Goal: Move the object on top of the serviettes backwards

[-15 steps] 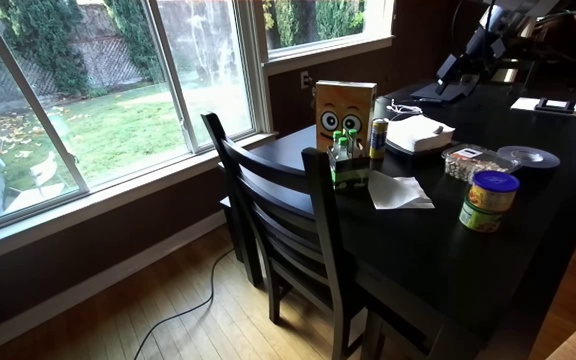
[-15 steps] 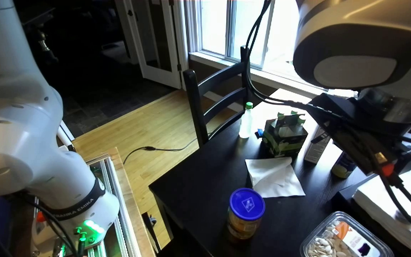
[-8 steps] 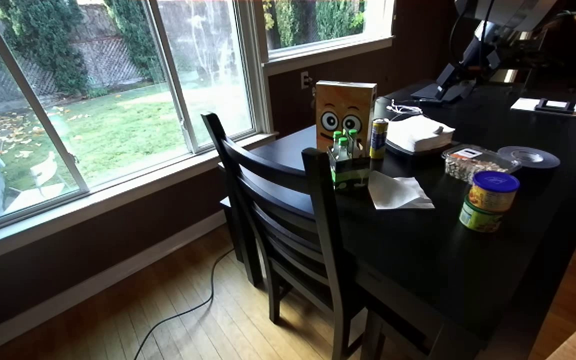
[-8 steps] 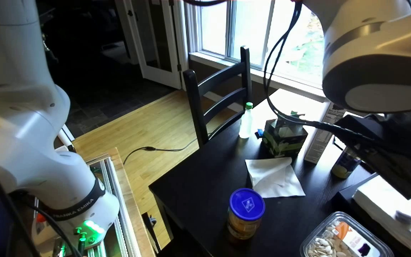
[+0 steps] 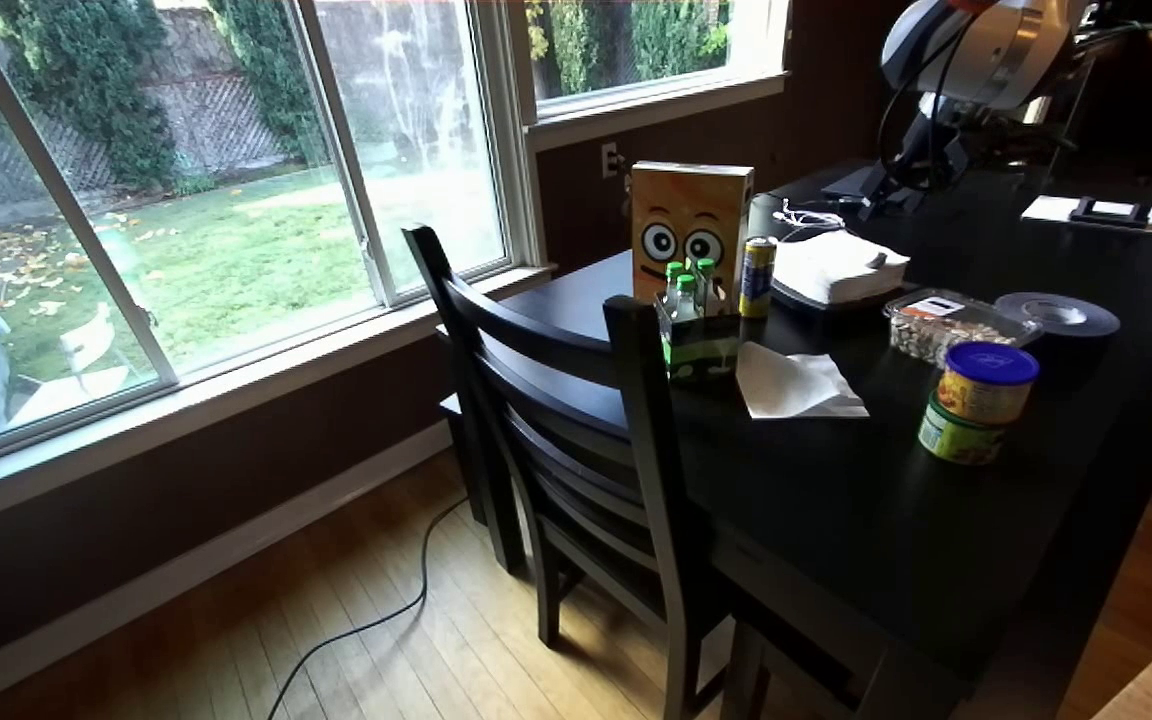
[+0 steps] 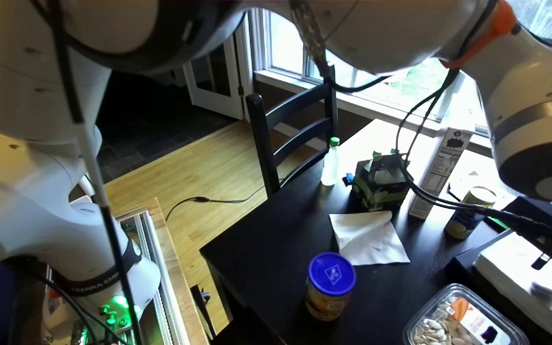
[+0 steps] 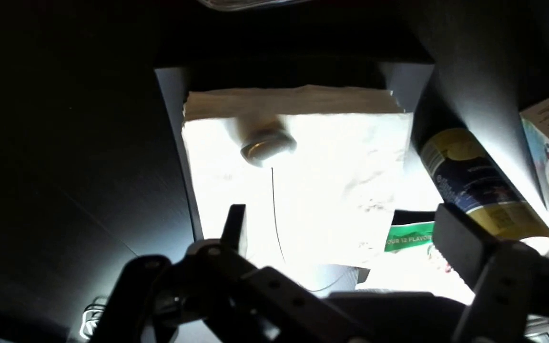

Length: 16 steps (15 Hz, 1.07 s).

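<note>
Jaws apart | likely lower than before | object unmoved on serviettes

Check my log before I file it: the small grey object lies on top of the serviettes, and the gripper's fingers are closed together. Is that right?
Not quite: the gripper is open, its two fingers wide apart in the wrist view. The small grey object does lie on top of the serviettes.
</note>
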### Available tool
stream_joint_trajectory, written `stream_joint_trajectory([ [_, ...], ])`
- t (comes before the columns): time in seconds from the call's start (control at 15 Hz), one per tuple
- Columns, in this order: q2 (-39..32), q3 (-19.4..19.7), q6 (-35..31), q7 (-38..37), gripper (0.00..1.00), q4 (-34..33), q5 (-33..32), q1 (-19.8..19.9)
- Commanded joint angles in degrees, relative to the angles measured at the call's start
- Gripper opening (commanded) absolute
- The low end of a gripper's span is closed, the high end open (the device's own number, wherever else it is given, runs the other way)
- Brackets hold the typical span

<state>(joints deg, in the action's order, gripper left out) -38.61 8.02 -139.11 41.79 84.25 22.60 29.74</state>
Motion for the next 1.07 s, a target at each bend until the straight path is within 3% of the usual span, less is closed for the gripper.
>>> stream_joint_trajectory([
  [0.0,-9.86,-3.95,3.25,0.49,1.0,-13.29,-2.19,3.7],
  [0.33,-18.47,-7.85,4.46,0.58,1.0,-24.48,-3.33,6.26],
  [0.47,-20.58,-9.15,5.35,0.52,0.74,-27.72,-3.45,7.01],
  [1.0,-25.59,-10.06,11.92,-0.93,0.16,-37.7,-5.38,7.24],
])
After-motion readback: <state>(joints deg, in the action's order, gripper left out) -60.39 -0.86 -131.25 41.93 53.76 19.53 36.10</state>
